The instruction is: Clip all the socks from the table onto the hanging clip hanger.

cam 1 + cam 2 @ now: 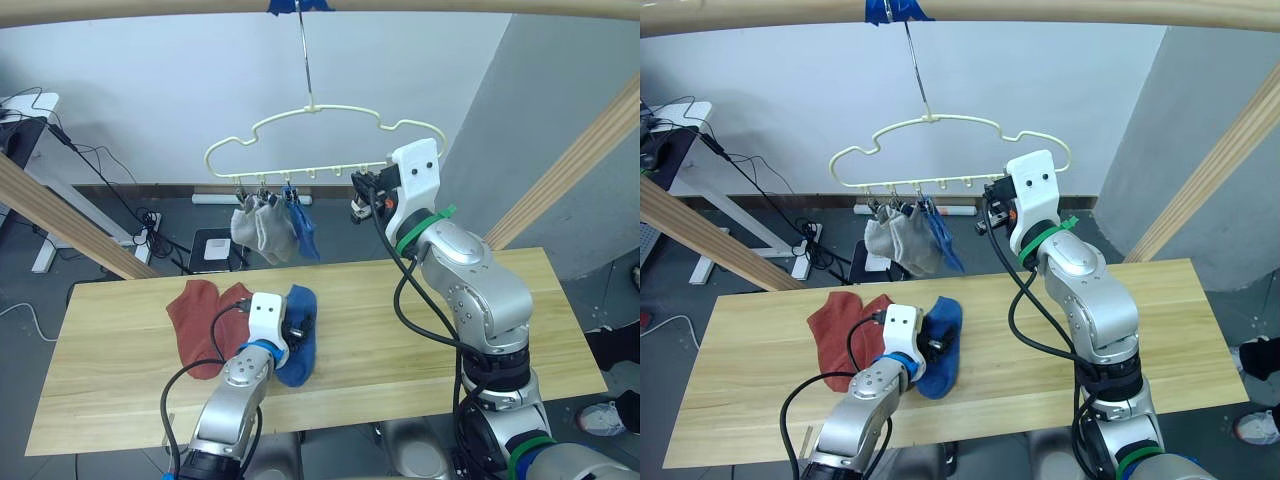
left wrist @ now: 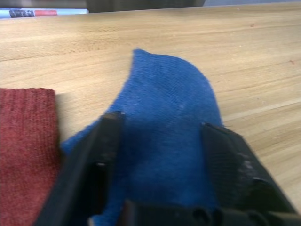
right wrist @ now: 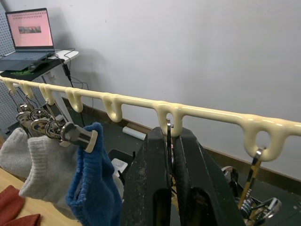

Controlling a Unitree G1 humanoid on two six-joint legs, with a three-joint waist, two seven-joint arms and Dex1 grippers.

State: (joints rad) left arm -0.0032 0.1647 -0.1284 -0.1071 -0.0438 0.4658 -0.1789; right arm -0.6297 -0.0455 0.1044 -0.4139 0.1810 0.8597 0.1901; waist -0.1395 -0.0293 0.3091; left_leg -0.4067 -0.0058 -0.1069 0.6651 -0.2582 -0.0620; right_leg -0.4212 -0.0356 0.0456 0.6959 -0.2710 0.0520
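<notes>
Three socks hang from the hanger (image 1: 320,135): two grey (image 1: 262,228), one blue (image 1: 303,228), all on clips at the far side from the right gripper (image 3: 170,155). Three left on the table (image 1: 420,340): two red (image 1: 205,318) and a blue one (image 2: 164,136).

Right gripper raised at the hanger's clip row, fingers pressed together around a metal clip (image 3: 169,141) hanging from one loop. Judged to be holding that clip ready.

Left gripper (image 2: 157,155) low over the table, fingers spread, straddling the loose blue sock directly beneath it; red socks just beside. Not yet pinched.

Roughly halfway.
</notes>
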